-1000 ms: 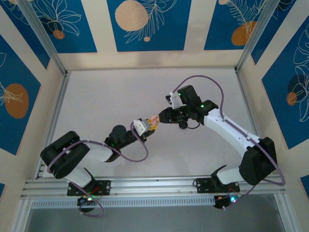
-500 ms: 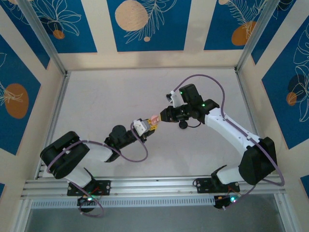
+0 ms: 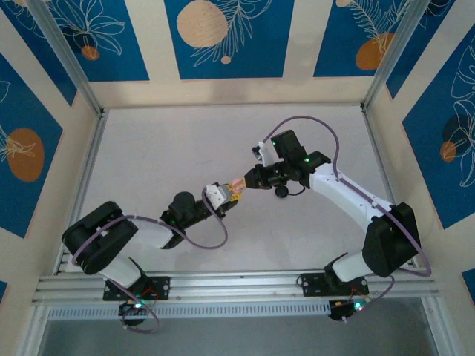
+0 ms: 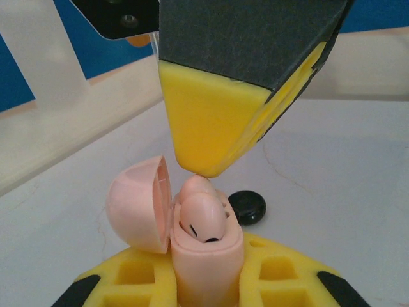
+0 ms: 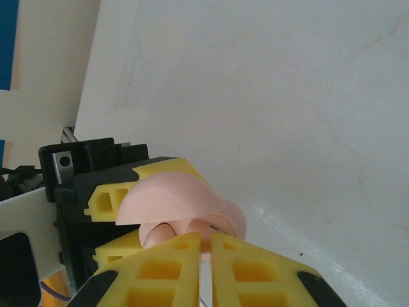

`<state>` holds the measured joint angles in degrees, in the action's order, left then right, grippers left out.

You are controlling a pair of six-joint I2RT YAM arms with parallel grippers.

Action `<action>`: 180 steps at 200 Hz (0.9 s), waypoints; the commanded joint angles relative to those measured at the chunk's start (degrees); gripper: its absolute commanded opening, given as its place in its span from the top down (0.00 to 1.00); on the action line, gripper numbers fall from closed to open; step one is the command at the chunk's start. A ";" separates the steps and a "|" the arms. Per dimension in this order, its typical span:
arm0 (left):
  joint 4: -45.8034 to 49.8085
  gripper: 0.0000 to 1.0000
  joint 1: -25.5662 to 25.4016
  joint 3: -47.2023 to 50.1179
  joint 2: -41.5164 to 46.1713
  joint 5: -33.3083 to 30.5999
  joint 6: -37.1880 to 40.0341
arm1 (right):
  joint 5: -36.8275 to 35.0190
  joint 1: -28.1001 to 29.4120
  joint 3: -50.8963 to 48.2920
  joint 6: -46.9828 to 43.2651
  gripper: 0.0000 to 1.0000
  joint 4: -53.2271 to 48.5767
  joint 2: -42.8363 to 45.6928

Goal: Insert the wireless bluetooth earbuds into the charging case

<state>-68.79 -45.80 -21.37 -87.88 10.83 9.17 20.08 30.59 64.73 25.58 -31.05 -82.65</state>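
While fast in the left claw (image 4: 208,284), open pink case (image 4: 137,204), its earbud (image 4: 203,214) against the clenched right claw (image 5: 206,248)

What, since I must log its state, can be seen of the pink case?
The pink case is small and rounded, and looks like smooth pale pink plastic. Its domed lid is hinged open, swung to the left in the left wrist view. The case stands upright, clamped between the yellow fingers of the left gripper. Pink earbuds with dark spots sit inside, and the nearly closed tips of the right gripper meet them from above.
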 commanded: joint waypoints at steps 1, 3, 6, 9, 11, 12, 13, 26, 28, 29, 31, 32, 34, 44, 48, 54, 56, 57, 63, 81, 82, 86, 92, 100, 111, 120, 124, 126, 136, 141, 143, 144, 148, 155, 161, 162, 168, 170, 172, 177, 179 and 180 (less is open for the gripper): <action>-3.72 0.88 -0.86 -0.35 2.25 1.20 0.80 | -1.86 0.74 -0.10 -1.36 0.89 -3.70 -0.78; -3.65 0.88 -0.82 -0.35 2.31 1.21 0.84 | -1.88 0.73 -0.06 -1.38 0.89 -3.83 -0.76; -3.61 0.88 -0.86 -0.38 2.35 1.21 0.89 | -1.95 0.78 -0.04 -1.48 0.89 -3.95 -0.74; -3.57 0.88 -0.86 -0.41 2.40 1.28 0.93 | -1.97 0.79 -0.04 -1.58 0.89 -4.01 -0.57; -3.52 0.88 -0.82 -0.43 2.44 1.29 0.87 | -2.01 0.79 -0.04 -1.65 0.89 -4.02 -0.47; -3.49 0.88 -0.80 -0.43 2.44 1.34 0.90 | -2.04 0.79 -0.04 -1.62 0.89 -4.02 -0.44; -3.47 0.88 -0.84 -0.43 2.44 1.42 0.92 | -2.05 0.83 -0.04 -1.69 0.89 -4.06 -0.42; -3.23 0.88 -0.84 -0.43 2.62 1.54 1.00 | -2.29 0.78 0.12 -2.21 0.86 -3.78 0.56; -3.20 0.88 -0.86 -0.43 2.62 1.55 1.09 | -2.38 0.74 0.17 -2.32 0.85 -3.74 0.71; -3.19 0.88 -0.82 -0.43 2.62 1.60 1.10 | -2.44 0.72 0.20 -2.35 0.85 -3.71 0.86; -3.21 0.88 -0.86 -0.43 2.62 1.63 1.11 | -2.48 0.75 0.28 -2.44 0.84 -3.68 0.97; -3.20 0.88 -0.82 -0.43 2.62 1.68 1.07 | -2.49 0.68 0.30 -2.50 0.84 -3.59 1.16; -3.19 0.88 -0.81 -0.43 2.62 1.72 1.10 | -2.50 0.63 0.35 -2.61 0.83 -3.47 1.41; -3.14 0.88 -0.86 -0.36 2.71 2.22 1.11 | -2.16 0.23 0.57 -3.38 0.80 -2.75 2.71; -3.17 0.88 -0.86 -0.35 2.72 2.42 1.10 | -1.91 -0.01 0.53 -3.71 0.79 -2.28 3.31; -2.97 0.88 -0.77 -0.41 2.84 2.72 1.03 | -1.41 -0.46 0.49 -4.29 0.75 -1.67 4.33; -2.94 0.88 -0.80 -0.40 2.83 2.78 1.03 | -1.26 -0.58 0.42 -4.46 0.74 -1.37 4.58; -2.89 0.88 -0.75 -0.42 2.83 2.90 1.03 | -1.18 -0.69 0.41 -4.56 0.74 -1.24 4.72; -2.76 0.88 -0.83 -0.38 2.96 3.40 1.07 | -0.72 -1.19 0.27 -5.11 0.71 -0.45 5.73; -2.79 0.88 -0.79 -0.50 3.14 5.20 0.96 | 1.57 -2.97 -0.67 -7.26 0.62 2.14 8.37; -2.77 0.88 -0.83 -0.51 3.15 5.20 0.95 | 1.64 -3.02 -0.75 -7.41 0.62 2.31 8.47; -2.71 0.87 -0.83 -0.52 3.15 5.72 0.86 | 2.27 -3.45 -1.09 -7.90 0.59 3.01 8.99; -2.66 0.88 -0.80 -0.65 3.24 6.39 0.69 | 2.98 -4.12 -1.63 -8.67 0.55 3.99 9.68; -2.66 0.88 -0.81 -0.82 3.24 7.57 0.35 | 4.27 -4.98 -2.20 -9.58 0.53 5.15 10.34; -2.57 0.87 -0.87 -1.13 3.19 9.34 -0.21 | 6.61 -6.25 -2.87 -10.50 0.50 6.39 10.79; -2.73 0.87 -0.84 -1.43 3.07 10.74 -0.70 | 8.64 -7.07 -3.08 -11.10 0.50 6.78 10.63; -2.82 0.88 -0.86 -1.53 3.04 11.34 -0.95 | 9.41 -7.27 -3.03 -11.49 0.50 6.79 10.40; -2.90 0.87 -0.87 -1.56 3.06 11.61 -1.09 | 9.93 -7.36 -3.03 -11.69 0.50 6.83 10.34; -3.41 0.87 -0.85 -1.78 2.97 12.80 -1.67 | 12.23 -7.43 -2.86 -12.80 0.49 6.56 9.63; -3.73 0.87 -0.84 -1.84 2.89 13.25 -1.90 | 13.39 -7.47 -2.77 -13.45 0.49 6.38 9.18; -3.81 0.87 -0.84 -1.90 2.89 13.59 -2.01 | 13.87 -7.47 -2.70 -13.58 0.49 6.29 8.96; -3.85 0.87 -0.81 -1.91 2.89 13.69 -2.08 | 14.12 -7.47 -2.65 -13.74 0.49 6.23 8.89; -3.97 0.87 -0.84 -2.01 2.80 14.03 -2.25 | 15.13 -7.47 -2.53 -14.15 0.49 6.05 8.48; -4.07 0.87 -0.79 -2.23 2.75 14.81 -2.48 | 17.37 -7.39 -2.30 -14.96 0.49 5.76 7.71; -4.00 0.87 -0.85 -2.44 2.71 15.44 -2.77 | 18.74 -7.23 -2.17 -15.39 0.50 5.65 7.18; -3.99 0.87 -0.82 -2.49 2.71 15.69 -2.81 | 18.89 -7.22 -2.16 -15.52 0.50 5.65 7.12; -3.90 0.87 -0.83 -2.69 2.71 16.23 -2.99 | 20.09 -6.95 -2.11 -15.92 0.51 5.58 6.57; -3.89 0.87 -0.84 -2.78 2.71 16.39 -3.05 | 20.44 -6.90 -2.14 -16.09 0.51 5.50 6.48; -3.83 0.87 -0.79 -2.84 2.71 16.59 -3.14 | 20.57 -6.85 -2.02 -16.27 0.51 5.41 6.24; -3.76 0.87 -0.83 -2.97 2.69 17.03 -3.31 | 21.29 -6.76 -1.85 -16.70 0.51 5.24 5.83; -3.73 0.87 -0.79 -3.04 2.70 17.24 -3.35 | 21.56 -6.70 -1.88 -16.84 0.51 5.17 5.66; -3.72 0.87 -0.79 -3.06 2.71 17.24 -3.41 | 21.66 -6.69 -1.84 -16.90 0.51 5.10 5.53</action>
<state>-69.63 -45.89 -22.28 -85.73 23.22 7.53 33.65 23.29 62.85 12.64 -24.88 -75.09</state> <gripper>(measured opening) 0.176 0.496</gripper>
